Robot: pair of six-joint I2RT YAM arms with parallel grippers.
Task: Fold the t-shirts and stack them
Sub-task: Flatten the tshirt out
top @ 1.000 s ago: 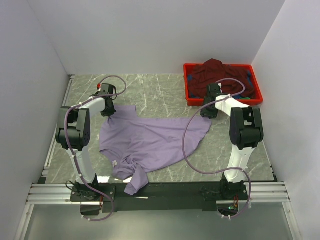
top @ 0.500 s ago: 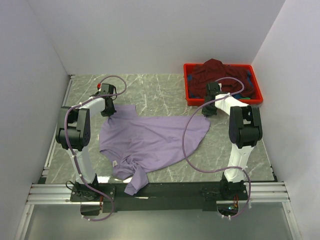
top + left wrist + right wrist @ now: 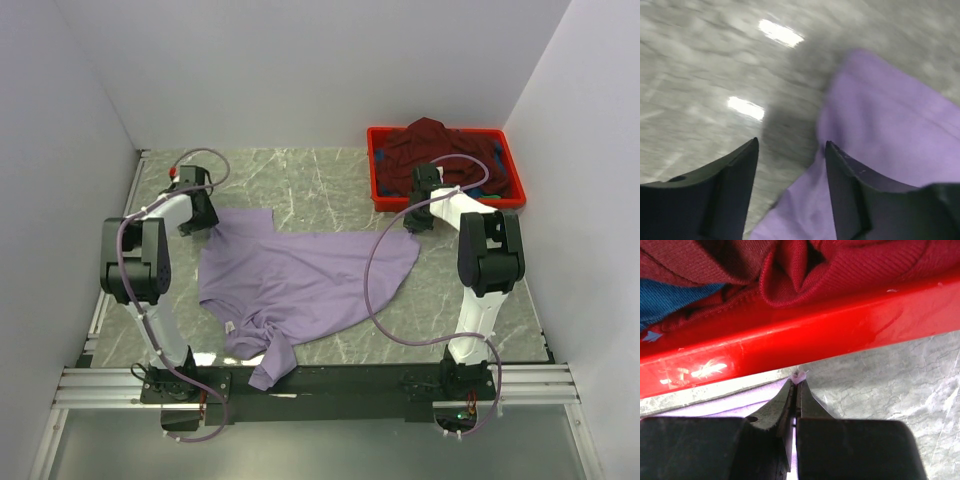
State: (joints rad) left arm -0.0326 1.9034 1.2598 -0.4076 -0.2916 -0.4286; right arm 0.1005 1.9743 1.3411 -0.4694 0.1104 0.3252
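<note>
The lavender t-shirt [image 3: 305, 285] lies rumpled across the middle of the marble table [image 3: 300, 180], one bunched end trailing over the dark rail at the lower centre of the top view; the maroon t-shirt [image 3: 430, 140] is heaped in the red crate [image 3: 379, 195] at the upper right, with a patch of blue cloth [image 3: 670, 295] under it.

The right gripper [image 3: 798, 382] is pinched tight on a small tuft of the lavender cloth, just below the crate wall. The left gripper [image 3: 790, 145] is spread and holds nothing; bare marble fills the left half of its view and the shirt's edge runs in from the lower right, so it sits just off the garment's upper-left corner.

The step in hand looks like spreading the shirt flat before any fold. To do it well, the left gripper should shift toward the cloth and come down so one finger slides under the edge, taking only a single layer near the corner; then both arms should draw apart low over the table, evenly, so the creases pull out rather than drag the bunched end. The right grip is shallow and may slip; gentle tension suits it, and that corner should stay clear of the crate rim.
</note>
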